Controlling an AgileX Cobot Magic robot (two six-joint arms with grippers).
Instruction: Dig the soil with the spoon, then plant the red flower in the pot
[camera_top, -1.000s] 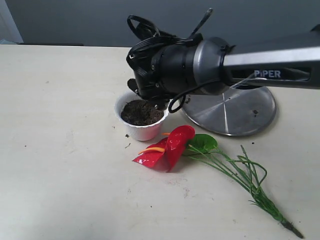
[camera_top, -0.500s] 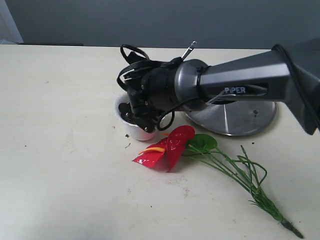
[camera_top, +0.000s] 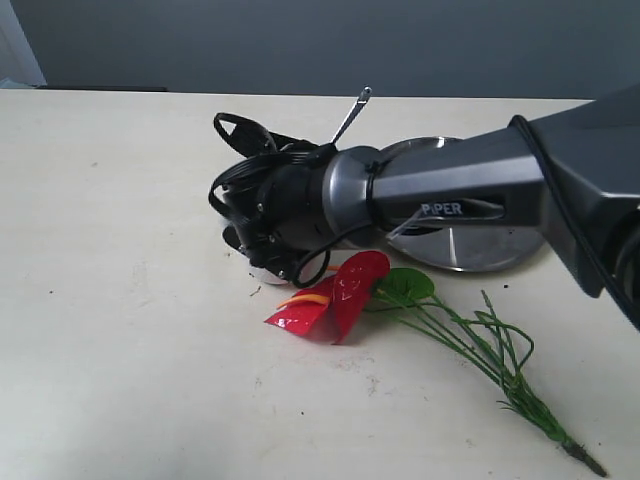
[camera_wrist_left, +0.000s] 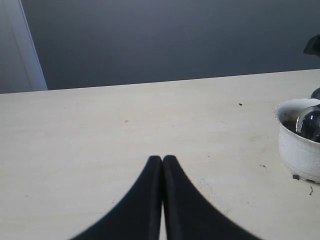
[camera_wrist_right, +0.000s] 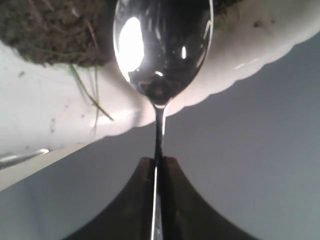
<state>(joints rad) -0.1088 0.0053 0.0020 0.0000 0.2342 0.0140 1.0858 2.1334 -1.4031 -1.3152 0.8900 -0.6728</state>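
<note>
Right gripper (camera_wrist_right: 157, 167) clamps shiny spoon (camera_wrist_right: 160, 50) over crumbly soil (camera_wrist_right: 45, 30), scalloped pot (camera_wrist_right: 240, 50); left gripper (camera_wrist_left: 162, 160) together.

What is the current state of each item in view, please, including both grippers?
Left gripper: shut, empty, away from the pot.
Right gripper: shut on the spoon.
Spoon: bowl at the soil.
Soil: in the pot.
Pot: upright.
Red flower: lying on the table, unplanted.
Steel plate: flat on the table.
</note>
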